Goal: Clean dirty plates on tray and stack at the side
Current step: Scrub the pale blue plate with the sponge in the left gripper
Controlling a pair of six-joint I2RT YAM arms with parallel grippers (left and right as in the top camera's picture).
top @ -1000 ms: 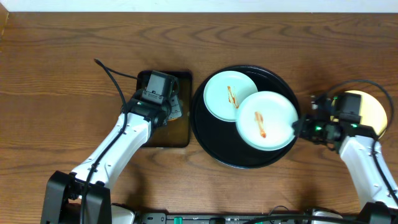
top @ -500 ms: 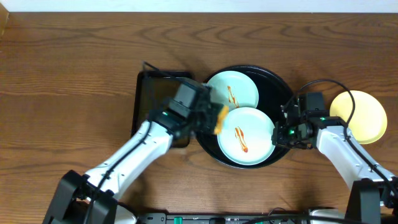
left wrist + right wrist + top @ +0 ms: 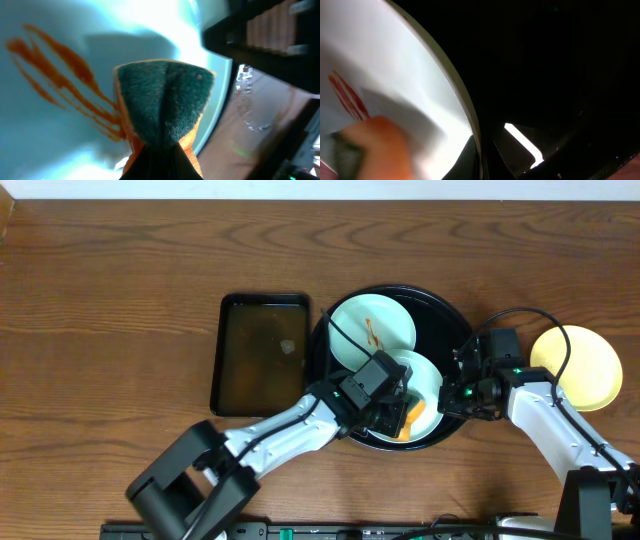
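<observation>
- My left pincer point(image 3: 160, 167) is clenched on a sponge point(image 3: 162, 107), orange with a dark green scouring face, pinched so that it fans out past my fingertips.
- The sponge sits over the front plate point(image 3: 428, 385), a pale mint one, just beside its orange-brown streaks point(image 3: 65, 85); it looks pressed on the plate, but I cannot be sure from this close.
- My right pincer point(image 3: 462, 395) clamps the right rim of that plate, the edge running between its fingers.
- The front plate lies on the tray point(image 3: 445, 315) and overlaps the rear plate point(image 3: 395, 320), also mint and streaked.
- The yellow plate point(image 3: 585, 365) lies on the table point(image 3: 100, 300), right of the tray.
- A rectangular tray point(image 3: 217, 360) of brownish water lies left of it.
</observation>
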